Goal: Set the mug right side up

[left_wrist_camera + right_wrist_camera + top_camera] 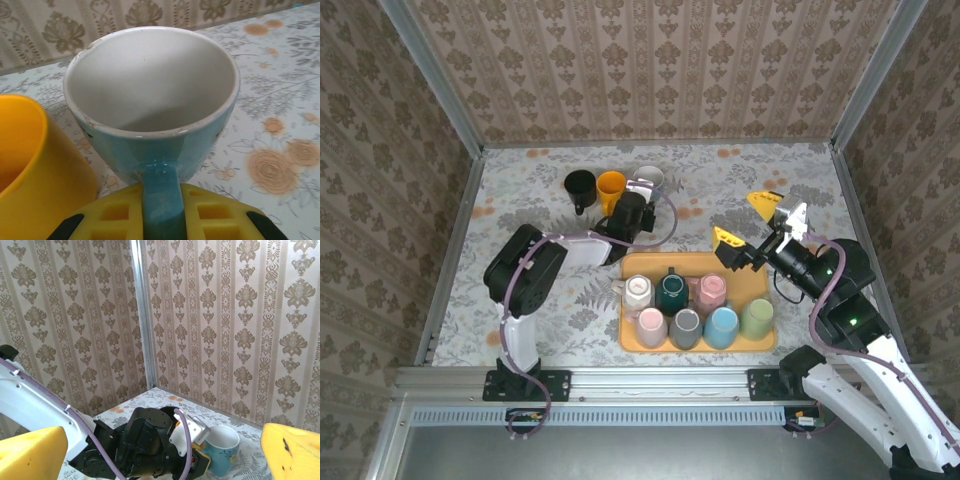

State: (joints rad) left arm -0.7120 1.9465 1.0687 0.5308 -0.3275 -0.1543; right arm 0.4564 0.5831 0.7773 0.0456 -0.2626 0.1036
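Blue mug [150, 100] is mouth-up just beside the yellow mug [35, 170], handle pinched by the left gripper [162, 212]; the right gripper [747, 220] hangs wide open. A skewed pull-away could drag it into its yellow neighbour.

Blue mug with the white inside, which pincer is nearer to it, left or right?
Left. The left pincer is shut on the handle of the blue mug. The right pincer stands open near the far right corner of the tray, apart from the mug.
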